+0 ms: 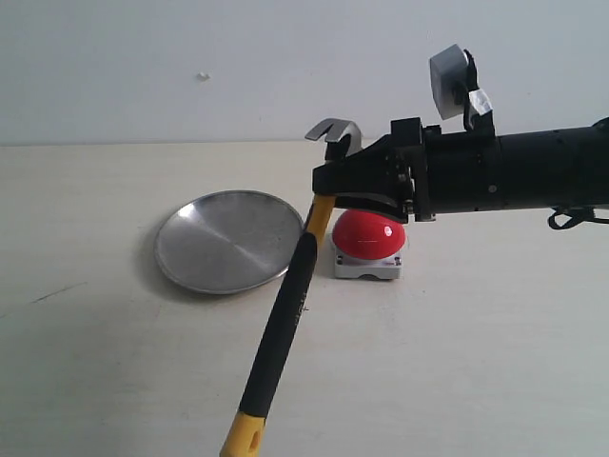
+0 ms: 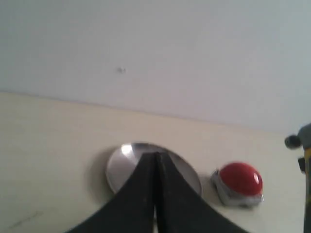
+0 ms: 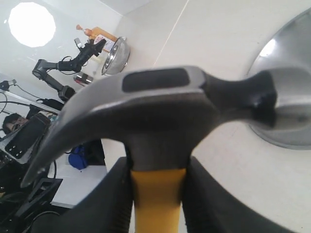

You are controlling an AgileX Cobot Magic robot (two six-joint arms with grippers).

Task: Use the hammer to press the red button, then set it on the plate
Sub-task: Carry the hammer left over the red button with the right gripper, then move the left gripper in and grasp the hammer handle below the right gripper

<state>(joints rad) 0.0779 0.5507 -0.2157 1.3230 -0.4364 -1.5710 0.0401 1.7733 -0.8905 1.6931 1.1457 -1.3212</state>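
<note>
My right gripper point(image 1: 328, 183) is shut on the yellow neck of the hammer point(image 1: 285, 305), just under its dark steel head point(image 1: 333, 131). The black handle hangs down toward the front, yellow end lowest. In the right wrist view the hammer head point(image 3: 160, 107) fills the frame, the neck point(image 3: 158, 199) clamped between the gripper point(image 3: 158, 194) fingers. The red button point(image 1: 368, 233) sits on its grey base directly below my right gripper. The steel plate point(image 1: 228, 240) lies left of the button. My left gripper point(image 2: 156, 160) is shut and empty, seen before the plate point(image 2: 121, 162) and button point(image 2: 239, 180).
A pale wall stands behind the beige table point(image 1: 476, 362). The table's back edge runs just behind the plate and button. In the right wrist view, a room with other equipment point(image 3: 58, 68) shows beyond the table.
</note>
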